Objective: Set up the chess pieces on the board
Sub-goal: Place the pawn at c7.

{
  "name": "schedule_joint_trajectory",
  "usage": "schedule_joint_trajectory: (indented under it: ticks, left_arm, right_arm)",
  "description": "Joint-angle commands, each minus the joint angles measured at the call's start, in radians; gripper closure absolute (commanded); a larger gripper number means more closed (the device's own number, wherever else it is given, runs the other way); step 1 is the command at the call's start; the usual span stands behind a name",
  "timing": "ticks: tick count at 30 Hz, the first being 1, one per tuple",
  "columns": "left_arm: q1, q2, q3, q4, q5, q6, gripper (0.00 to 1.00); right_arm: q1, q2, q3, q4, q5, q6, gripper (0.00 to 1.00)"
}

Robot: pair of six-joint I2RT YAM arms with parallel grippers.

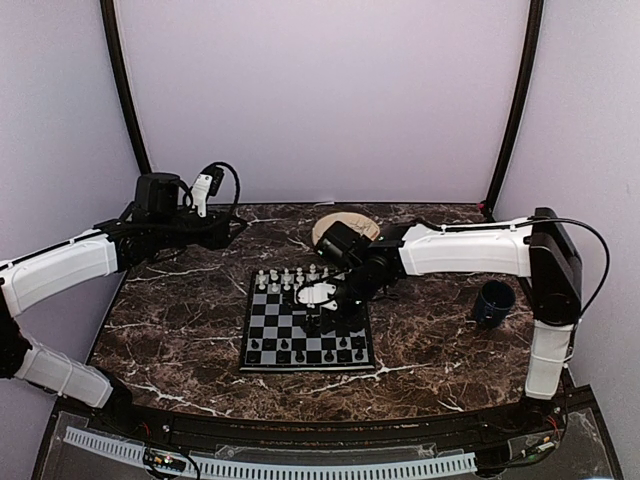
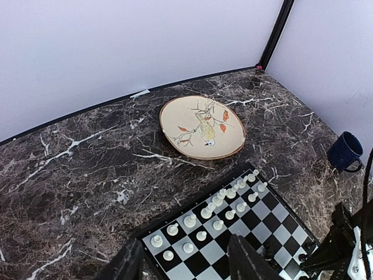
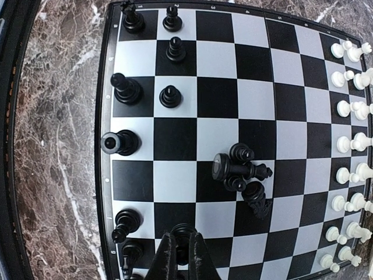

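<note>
Fingers [image 2: 125,265] apart and empty, the left end effector [image 2: 186,245] hovers left of the board [image 1: 275,325] on the surface [image 1: 170,320]; white chess pieces [image 2: 217,205] line its far rows — over its right half, the right end effector [image 3: 183,242] is pinched together at a black piece [image 3: 183,229].
</note>
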Motion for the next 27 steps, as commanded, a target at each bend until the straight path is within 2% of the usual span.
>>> schedule_joint_trajectory:
  ticks: [1,10,27]
  left_arm:
    - [0.001,-0.033,-0.006,0.018,0.024,-0.002,0.48]
    - [0.002,-0.031,-0.004,0.014,0.032,-0.003,0.48]
    - [0.002,-0.017,-0.001,0.01,0.056,-0.006,0.49]
  right_arm:
    - [0.011,0.044,0.005,0.021,0.045,-0.022,1.0]
    - [0.015,0.077,-0.002,-0.001,0.004,-0.032,0.99]
    - [0.025,0.107,-0.007,-0.022,0.032,-0.046,0.96]
